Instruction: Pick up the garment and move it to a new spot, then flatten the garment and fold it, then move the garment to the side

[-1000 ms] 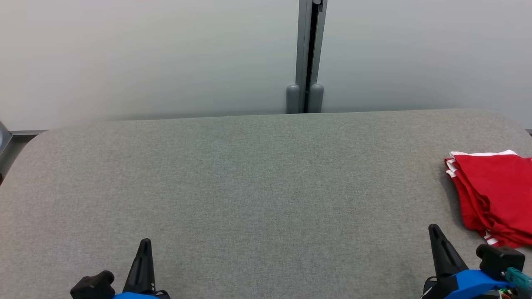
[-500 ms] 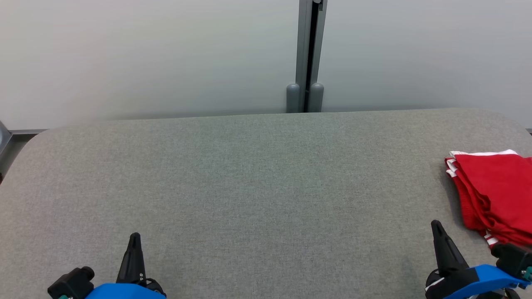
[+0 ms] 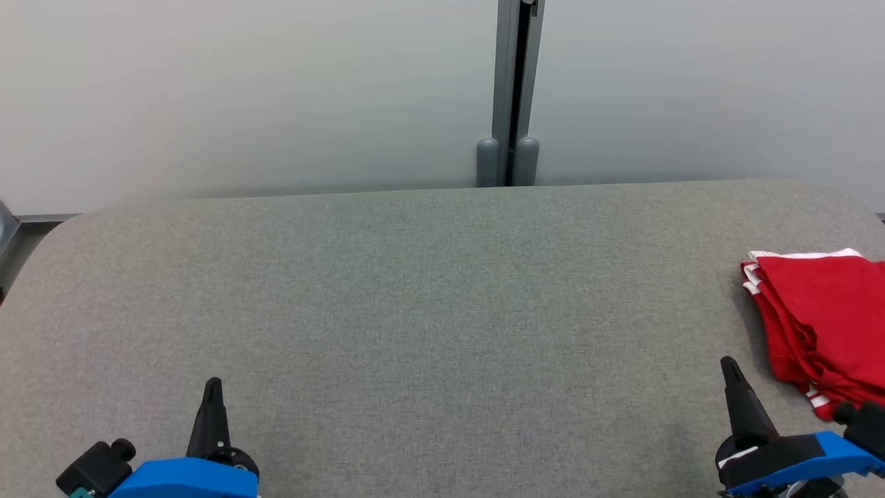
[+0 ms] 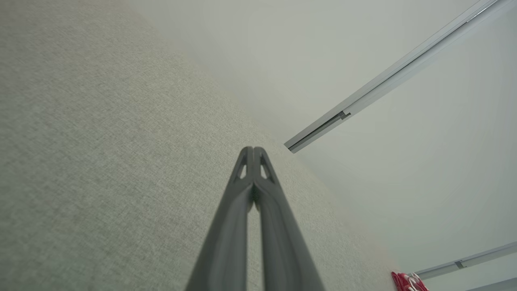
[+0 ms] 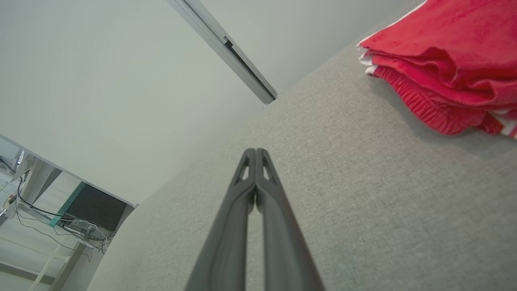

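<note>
Left hand (image 3: 213,382) farther left than before, clenched empty like right hand (image 3: 726,361), red garment (image 3: 823,318) near its right

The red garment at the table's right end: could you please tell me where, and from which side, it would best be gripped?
Probably the stacked edge of the red garment that faces the middle of the table, all layers pinched together. Come from that side, low, with the right gripper, which is nearest; its shut jaws must open first.
</note>
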{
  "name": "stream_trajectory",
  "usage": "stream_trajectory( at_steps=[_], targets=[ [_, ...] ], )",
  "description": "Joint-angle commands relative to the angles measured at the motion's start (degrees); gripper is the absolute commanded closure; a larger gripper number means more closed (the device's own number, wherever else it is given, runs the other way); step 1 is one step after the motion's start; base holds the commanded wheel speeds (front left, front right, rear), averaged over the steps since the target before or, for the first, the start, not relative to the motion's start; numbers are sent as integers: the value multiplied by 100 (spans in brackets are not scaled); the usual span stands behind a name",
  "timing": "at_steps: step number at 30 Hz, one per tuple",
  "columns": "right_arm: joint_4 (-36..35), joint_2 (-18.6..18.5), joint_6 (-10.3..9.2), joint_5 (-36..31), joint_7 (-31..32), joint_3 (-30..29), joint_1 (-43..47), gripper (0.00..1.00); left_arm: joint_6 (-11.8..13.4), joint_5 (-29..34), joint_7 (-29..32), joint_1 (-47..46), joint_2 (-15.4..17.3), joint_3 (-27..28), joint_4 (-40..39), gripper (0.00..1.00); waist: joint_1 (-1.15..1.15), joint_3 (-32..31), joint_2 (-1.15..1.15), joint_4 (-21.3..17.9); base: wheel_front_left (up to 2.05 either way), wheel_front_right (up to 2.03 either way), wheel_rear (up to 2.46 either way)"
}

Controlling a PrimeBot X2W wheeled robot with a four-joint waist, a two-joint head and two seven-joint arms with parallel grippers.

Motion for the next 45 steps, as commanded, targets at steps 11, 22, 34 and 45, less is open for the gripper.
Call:
stream_trajectory(
  at_steps=[11, 22, 34, 45],
  targets=[
    [-32, -9, 1, 1019, 136, -35, -225, 100, -21, -883, 241, -272, 3, 139, -166, 100, 0, 11, 0, 1, 0, 0, 0],
    [-10, -7, 1, 1774, 239, -51, -298, 100, -26, -1545, 425, -338, -8, 219, -216, 100, 0, 22, 0, 2, 0, 0, 0],
    [11, -5, 2, 2455, 332, -65, -353, 100, -30, -2140, 600, -415, -17, 311, -269, 100, 0, 32, 0, 3, 0, 0, 0],
    [32, -3, 2, 3079, 414, -79, -403, 100, -35, -2684, 752, -465, -25, 377, -313, 100, 0, 43, 0, 3, 0, 0, 0]
  ],
)
